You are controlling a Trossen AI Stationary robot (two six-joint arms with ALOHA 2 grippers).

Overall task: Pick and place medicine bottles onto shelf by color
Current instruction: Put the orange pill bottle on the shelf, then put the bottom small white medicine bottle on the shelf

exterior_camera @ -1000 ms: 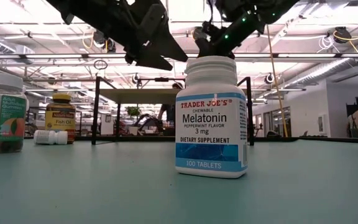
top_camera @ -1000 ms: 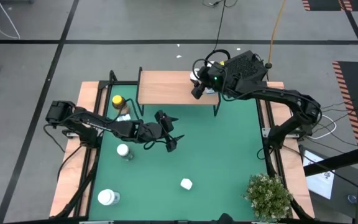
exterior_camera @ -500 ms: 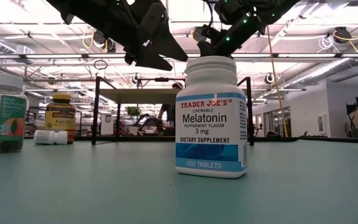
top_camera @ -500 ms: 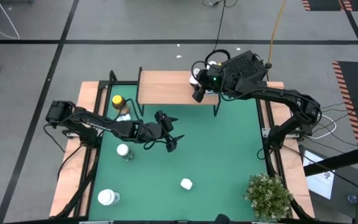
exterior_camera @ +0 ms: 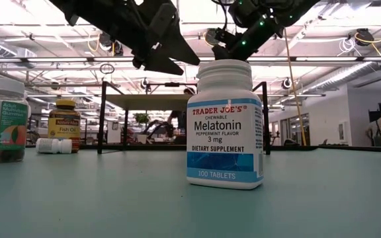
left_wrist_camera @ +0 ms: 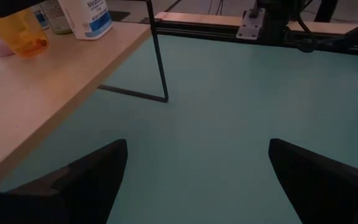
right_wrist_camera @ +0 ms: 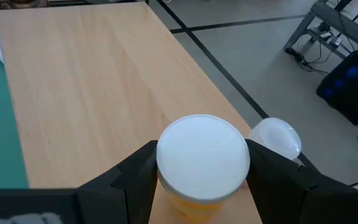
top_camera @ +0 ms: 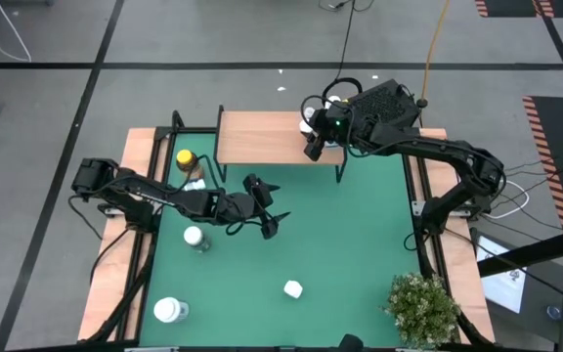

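Observation:
The shelf (top_camera: 262, 139) stands at the table's far side. My right gripper (top_camera: 313, 145) hangs over its right end, shut on an amber bottle with a white cap (right_wrist_camera: 202, 158). A white bottle (right_wrist_camera: 275, 140) stands on the board just beside it. My left gripper (top_camera: 265, 205) hovers open above the table's middle, with nothing between its fingers (left_wrist_camera: 86, 180). On the green mat a yellow-capped amber bottle (top_camera: 185, 158) stands left of the shelf, with a white one (top_camera: 195, 182) lying near it. Three more bottles, white-capped ones (top_camera: 194, 238) (top_camera: 170, 310) and a white one (top_camera: 292, 288), stand nearer. My right gripper pinches the amber bottle between its two fingers (right_wrist_camera: 135, 177), one on each side just under the white cap (right_wrist_camera: 166, 180). The fingers slant down from the table's right side. The bottle stands upright, its amber body (left_wrist_camera: 18, 34) low over the board; whether it rests there I cannot tell.
A leafy potted plant (top_camera: 423, 308) sits at the near right corner. The shelf's black legs (left_wrist_camera: 160, 62) stand on the mat. The wooden table rim (top_camera: 115, 244) runs along the sides. The board left of my right gripper (right_wrist_camera: 86, 93) is bare.
My right gripper has tipped and rolled slightly over the shelf's right end, keeping its hold on the amber bottle.

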